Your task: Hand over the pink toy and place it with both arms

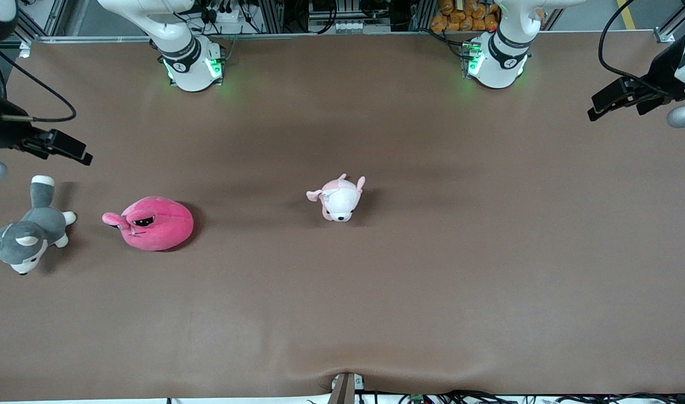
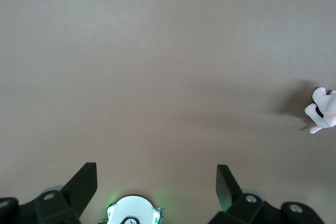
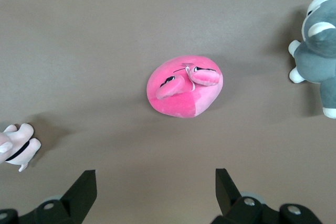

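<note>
A plain brown cloth covers the table, rumpled slightly at the edge nearest the front camera. Along the arms' edge run metal frames, cables and a heap of orange packets.

The pink toy is a round hot-pink plush blob with two small ears and dark half-closed eyes, lying at the right arm's end of the table between a grey dog and a pale pink animal at mid-table.

The right gripper hangs above the toy's end of the table, jaws wide, empty. The left gripper waits over bare cloth at its own end, jaws wide, empty.
</note>
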### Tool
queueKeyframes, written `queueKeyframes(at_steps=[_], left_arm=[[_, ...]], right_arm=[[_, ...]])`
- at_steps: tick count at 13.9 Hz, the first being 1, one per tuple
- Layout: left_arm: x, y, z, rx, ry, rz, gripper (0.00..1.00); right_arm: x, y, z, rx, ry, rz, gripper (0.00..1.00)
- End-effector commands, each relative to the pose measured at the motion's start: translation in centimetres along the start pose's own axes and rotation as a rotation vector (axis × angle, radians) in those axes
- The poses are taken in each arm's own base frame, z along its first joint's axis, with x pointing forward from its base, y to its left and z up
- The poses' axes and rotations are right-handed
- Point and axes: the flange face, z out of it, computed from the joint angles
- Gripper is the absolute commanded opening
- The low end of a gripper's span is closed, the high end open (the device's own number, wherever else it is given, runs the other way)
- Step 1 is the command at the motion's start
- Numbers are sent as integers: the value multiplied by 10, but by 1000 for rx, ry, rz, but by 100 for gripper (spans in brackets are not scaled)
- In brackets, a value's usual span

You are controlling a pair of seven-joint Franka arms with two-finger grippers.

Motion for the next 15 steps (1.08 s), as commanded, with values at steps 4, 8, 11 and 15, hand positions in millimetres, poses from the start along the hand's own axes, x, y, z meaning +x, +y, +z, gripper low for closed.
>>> queueKeyframes(at_steps=[4,8,11,15], left_arm=[[6,-2,1,11,3,8,100],[5,1,1,9,4,14,100],[0,11,0,12,2,34,100],[-4,20,-2,24,7,108,100]], right_arm=[[-9,10,-18,-32,4,-118,100],[-7,10,-21,-45,12,-118,100],[-5,16,-22,-43,14,-110,100],[-4,25,-25,-41,19,-97,100]])
